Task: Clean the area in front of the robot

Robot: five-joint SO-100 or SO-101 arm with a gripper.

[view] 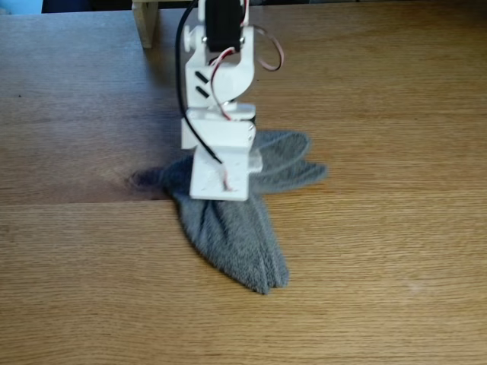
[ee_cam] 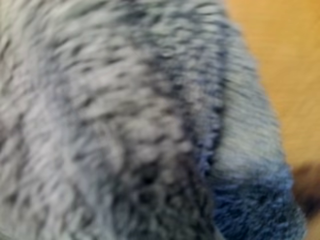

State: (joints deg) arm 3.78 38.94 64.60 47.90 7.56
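Tabletop (view: 396, 91): light oak, filling the fixed view, dark knot at mid-left, faint pale smudges at lower right looking not yet wiped. Arm (view: 217, 84): white, reaching in from the far edge, bearing down at mid-tabletop. Cloth (view: 236, 236): grey terry, bunched under the arm, one lobe trailing toward the near edge, others fanning right. Gripper (view: 221, 190): pressing into the cloth; jaw state cannot be told. Wiping judged underway, roughly midway; near and right portions probably remaining.
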